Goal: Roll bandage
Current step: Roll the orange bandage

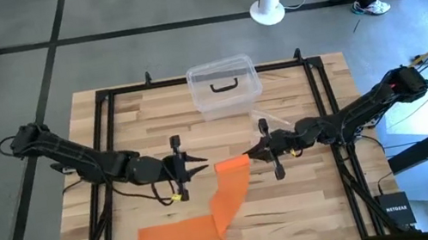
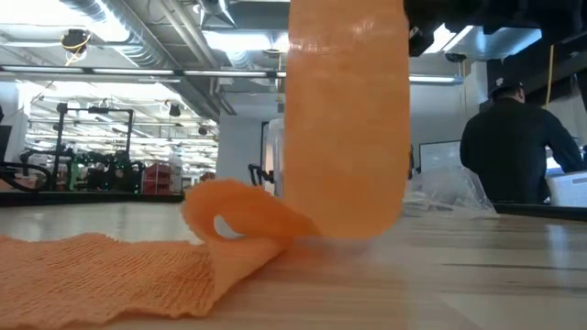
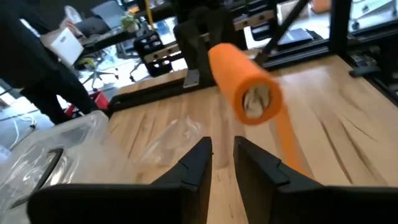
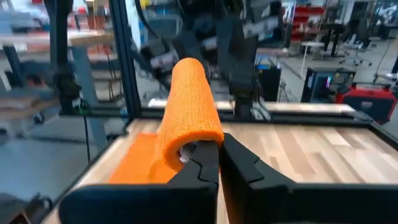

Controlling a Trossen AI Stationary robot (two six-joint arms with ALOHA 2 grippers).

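The orange bandage is partly rolled. Its roll (image 1: 232, 166) (image 3: 244, 78) is off the table near the middle, and my right gripper (image 1: 253, 155) (image 4: 219, 152) is shut on it. From the roll the loose strip (image 1: 229, 200) (image 2: 348, 128) drops to the wood, folds over (image 2: 240, 218) and lies flat toward the near left (image 1: 177, 235). My left gripper (image 1: 203, 168) (image 3: 224, 158) is just left of the roll, pointing at its open end. Its fingers stand slightly open with nothing between them. My right gripper holds the roll by the end nearest to it (image 4: 186, 146), its fingers level and coming from the table's right. The roll reaches away along the line of the fingers and hides how they sit on that end. It is lifted clear and about level, with the strip hanging from it.
A clear plastic box with a black handle (image 1: 224, 88) stands at the far middle, with a clear wrapper (image 1: 271, 119) in front of it. Black frame rails (image 1: 111, 155) run along both table sides. A person (image 2: 514, 137) stands beyond the table.
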